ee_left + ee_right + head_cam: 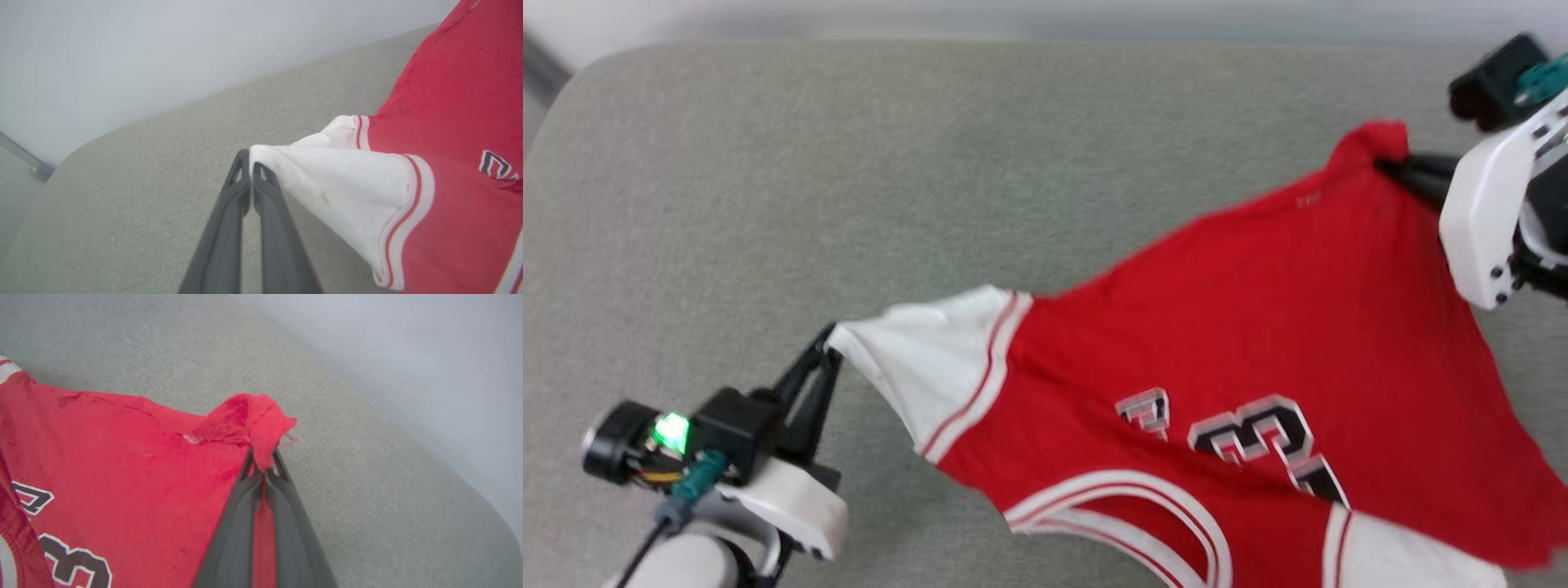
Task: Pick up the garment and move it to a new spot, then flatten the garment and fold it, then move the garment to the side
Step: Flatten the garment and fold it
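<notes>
Two corners of the shirt are held, one by each arm. At the lower left of the head view, the tip of the white sleeve is pinched by the left gripper, whose fingers are pressed together on the cloth. At the upper right, a red hem corner is nipped by the right gripper, and its jaws are likewise closed, with a tuft of fabric poking past the tips.

Between these two holds the shirt is stretched along a diagonal from lower left to upper right. The numbered print faces up, and the collar and second sleeve run off the bottom edge. It appears to be raised over the grey cushion rather than laid flat on it, though this is hard to confirm.

That taut diagonal is judged to govern the next move. The cloth lies inward from both sets of jaws, so neither arm is nearer, and an even lowering would be needed for the shirt to settle flat.
</notes>
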`<state>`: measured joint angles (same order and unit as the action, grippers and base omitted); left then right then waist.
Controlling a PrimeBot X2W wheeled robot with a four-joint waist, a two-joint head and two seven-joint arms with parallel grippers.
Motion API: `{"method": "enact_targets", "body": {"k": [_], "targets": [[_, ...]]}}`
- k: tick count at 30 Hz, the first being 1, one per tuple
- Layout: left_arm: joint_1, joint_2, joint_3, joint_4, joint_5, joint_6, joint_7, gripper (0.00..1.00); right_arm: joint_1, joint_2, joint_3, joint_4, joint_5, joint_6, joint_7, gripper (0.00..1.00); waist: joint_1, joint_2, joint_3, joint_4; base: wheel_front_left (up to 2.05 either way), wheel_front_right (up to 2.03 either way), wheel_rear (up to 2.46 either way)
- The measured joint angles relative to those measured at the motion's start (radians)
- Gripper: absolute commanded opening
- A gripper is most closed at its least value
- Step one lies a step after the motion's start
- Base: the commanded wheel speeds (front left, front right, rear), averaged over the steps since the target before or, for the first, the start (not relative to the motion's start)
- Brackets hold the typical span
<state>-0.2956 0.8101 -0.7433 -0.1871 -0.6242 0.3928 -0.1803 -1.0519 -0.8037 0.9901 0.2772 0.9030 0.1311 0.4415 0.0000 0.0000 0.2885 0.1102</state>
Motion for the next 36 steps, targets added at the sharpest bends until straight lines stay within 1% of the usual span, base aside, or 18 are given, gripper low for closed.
{"method": "enact_targets", "body": {"k": [4,5,10,14,19,22,24,25,30,36], "targets": [[-0.055,0.041,0.020,-0.040,0.019,-0.006,0.031,0.00,-0.020,0.002,-0.035,0.003,0.004,0.000,-0.097,0.00,0.0000,0.0000,-0.032,-0.036,0.00,0.00,0.00],[-0.074,0.049,0.025,-0.049,0.023,-0.014,0.041,0.00,-0.025,0.003,-0.043,0.007,0.003,0.000,-0.115,0.00,0.0000,0.0000,-0.038,-0.043,0.00,0.00,0.00],[-0.212,0.058,0.062,-0.072,0.036,-0.049,0.081,0.00,-0.050,0.017,-0.114,0.043,-0.029,0.000,-0.202,0.00,0.0000,0.0000,-0.049,-0.072,0.00,0.00,0.00],[-0.346,0.054,0.087,-0.065,0.045,-0.096,0.116,0.00,-0.081,0.051,-0.183,0.068,-0.086,0.000,-0.254,0.00,0.0000,0.0000,-0.030,-0.085,0.00,0.00,0.00],[-0.551,0.053,0.113,-0.020,0.069,-0.175,0.170,0.00,-0.155,0.093,-0.291,0.088,-0.171,0.000,-0.283,0.00,0.0000,0.0000,0.015,-0.099,0.00,0.00,0.00],[-0.680,0.016,0.138,0.015,0.048,-0.220,0.189,0.00,-0.217,0.131,-0.353,0.094,-0.220,0.000,-0.286,0.00,0.0001,0.0000,0.051,-0.105,0.00,0.00,0.00],[-0.768,0.011,0.142,0.044,0.068,-0.250,0.203,0.00,-0.267,0.153,-0.394,0.104,-0.259,0.000,-0.285,0.00,0.0000,0.0000,0.079,-0.108,0.00,0.00,0.00],[-0.904,-0.023,0.151,0.095,0.078,-0.291,0.219,0.00,-0.355,0.189,-0.436,0.123,-0.312,0.000,-0.273,0.00,0.0000,0.0000,0.125,-0.110,0.00,0.00,0.00],[-1.137,-0.085,0.161,0.232,0.096,-0.361,0.232,0.00,-0.517,0.241,-0.464,0.173,-0.397,0.000,-0.254,0.00,0.0001,0.0000,0.200,-0.110,0.00,0.00,0.00],[-1.404,-0.174,0.172,0.421,0.113,-0.427,0.211,0.00,-0.696,0.287,-0.467,0.259,-0.473,0.000,-0.258,0.00,0.0002,0.0000,0.283,-0.109,0.00,0.00,0.00]]}}
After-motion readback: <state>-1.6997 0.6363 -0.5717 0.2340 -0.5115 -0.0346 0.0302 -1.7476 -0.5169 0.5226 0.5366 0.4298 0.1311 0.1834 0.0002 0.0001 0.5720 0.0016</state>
